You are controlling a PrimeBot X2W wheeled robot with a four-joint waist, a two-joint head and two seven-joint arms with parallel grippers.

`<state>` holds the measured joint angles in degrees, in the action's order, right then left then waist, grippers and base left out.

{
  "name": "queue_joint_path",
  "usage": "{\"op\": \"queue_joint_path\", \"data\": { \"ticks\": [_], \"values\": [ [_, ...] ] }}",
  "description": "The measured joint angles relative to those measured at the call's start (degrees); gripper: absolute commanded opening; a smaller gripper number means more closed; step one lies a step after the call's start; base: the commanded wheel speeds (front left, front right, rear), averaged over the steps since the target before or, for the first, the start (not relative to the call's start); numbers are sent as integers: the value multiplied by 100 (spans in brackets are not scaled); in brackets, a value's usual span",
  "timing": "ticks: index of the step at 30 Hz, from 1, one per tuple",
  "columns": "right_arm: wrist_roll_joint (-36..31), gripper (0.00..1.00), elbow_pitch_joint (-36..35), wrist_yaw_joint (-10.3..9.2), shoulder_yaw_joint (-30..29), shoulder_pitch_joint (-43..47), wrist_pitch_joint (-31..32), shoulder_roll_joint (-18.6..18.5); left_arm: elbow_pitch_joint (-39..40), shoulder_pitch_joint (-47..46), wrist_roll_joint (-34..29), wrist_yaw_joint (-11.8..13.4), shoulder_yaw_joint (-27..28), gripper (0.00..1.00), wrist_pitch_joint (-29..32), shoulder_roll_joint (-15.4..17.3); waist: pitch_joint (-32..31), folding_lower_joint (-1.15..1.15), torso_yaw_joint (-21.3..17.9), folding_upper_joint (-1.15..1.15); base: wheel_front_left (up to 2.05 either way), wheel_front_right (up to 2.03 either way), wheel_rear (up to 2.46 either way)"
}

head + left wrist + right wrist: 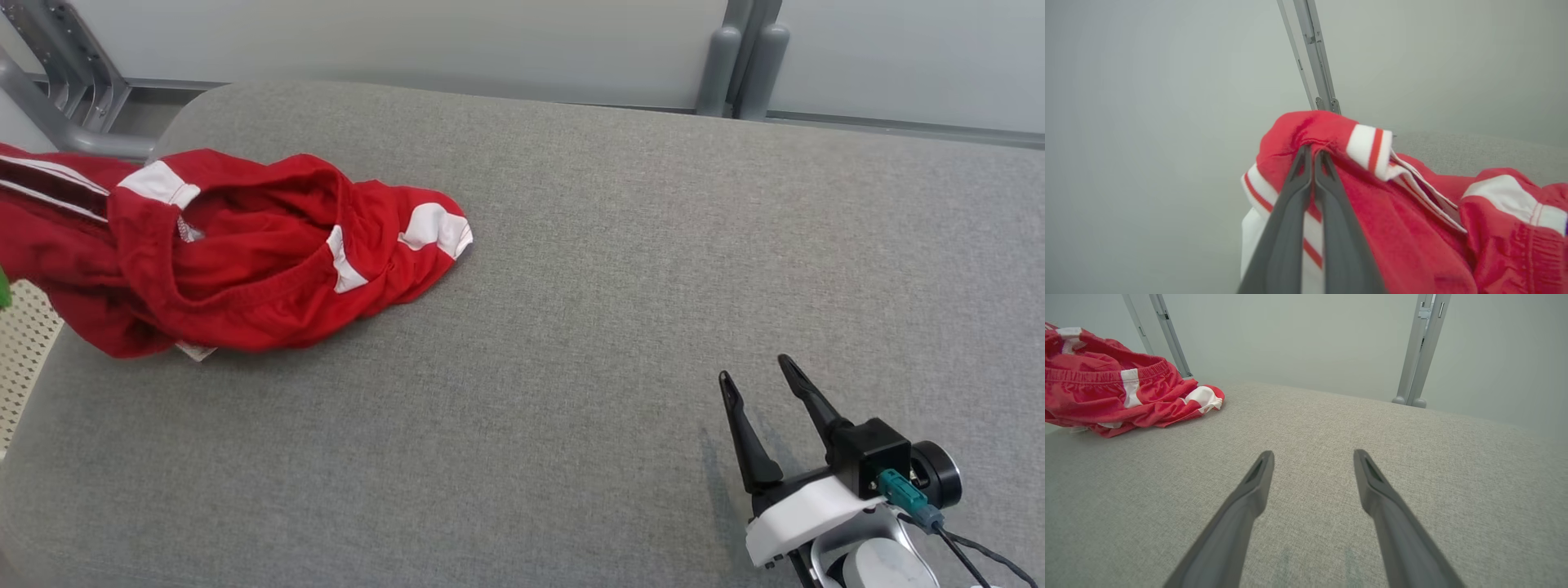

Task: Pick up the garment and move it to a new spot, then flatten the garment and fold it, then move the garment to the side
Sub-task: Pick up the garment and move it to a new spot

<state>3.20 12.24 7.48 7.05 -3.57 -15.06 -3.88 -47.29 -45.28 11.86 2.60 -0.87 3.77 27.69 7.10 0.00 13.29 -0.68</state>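
The garment (pixel 245 261) is a crumpled red piece with white bands, lying bunched at the left edge of the grey padded table (pixel 571 327). In the left wrist view my left gripper (pixel 1312 153) is shut on a raised red fold of the garment (pixel 1412 228), beside a white-and-red striped cuff. My right gripper (pixel 755 367) rests low over the table's right front, open, with nothing between its fingers. In the right wrist view the garment (pixel 1118 392) lies far to the left of my right gripper (pixel 1312 457).
Grey metal frame posts (pixel 739 65) stand behind the table's back edge, and another post (pixel 57 98) is at the far left. A perforated pale panel (pixel 24 351) shows past the table's left edge. Pale wall panels lie behind.
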Motion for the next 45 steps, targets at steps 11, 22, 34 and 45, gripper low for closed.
{"op": "queue_joint_path", "data": {
  "ticks": [11,22,34,45],
  "values": [
    [70,100,20,1,35,52,0,71,1484,-311,-46,18,-188,0,233,54,-57,0,-303,0,0,0,0],
    [129,100,18,1,5,32,0,98,3070,-501,-65,-69,-501,0,817,93,-48,0,-797,0,0,0,0],
    [419,100,-24,1,64,-15,0,103,4523,109,-86,-82,-1474,0,1339,-767,-31,0,-1418,0,0,0,0],
    [675,100,-60,0,109,-63,0,102,4484,277,-199,-171,-2674,0,1504,-1734,106,0,-2185,0,0,0,0]
  ]
}}
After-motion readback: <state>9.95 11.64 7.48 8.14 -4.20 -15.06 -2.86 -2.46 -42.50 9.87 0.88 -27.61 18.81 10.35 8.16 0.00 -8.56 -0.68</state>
